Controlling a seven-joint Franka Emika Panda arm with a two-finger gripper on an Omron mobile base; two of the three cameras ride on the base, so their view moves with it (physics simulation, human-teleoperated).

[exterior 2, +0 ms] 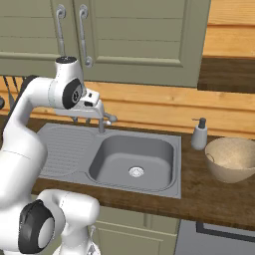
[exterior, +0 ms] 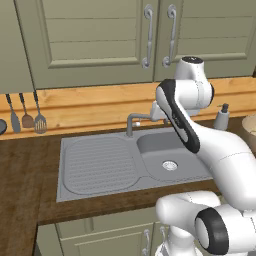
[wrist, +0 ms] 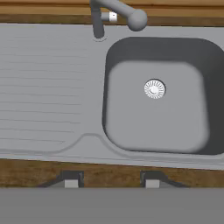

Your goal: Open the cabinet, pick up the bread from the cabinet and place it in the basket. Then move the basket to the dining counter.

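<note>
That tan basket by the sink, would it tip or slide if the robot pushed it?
The basket looks rounded underneath, so a push near its rim would probably rock it rather than slide it. It appears empty, so likely light. The soap dispenser stands close beside it and might get knocked.

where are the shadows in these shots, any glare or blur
Hand view: sink basin shaded darker along its left and far walls, no glare. Left base view: soft blur overall, faint shade under the cabinet. Right base view: basket interior evenly lit, no hard shadow.
</note>
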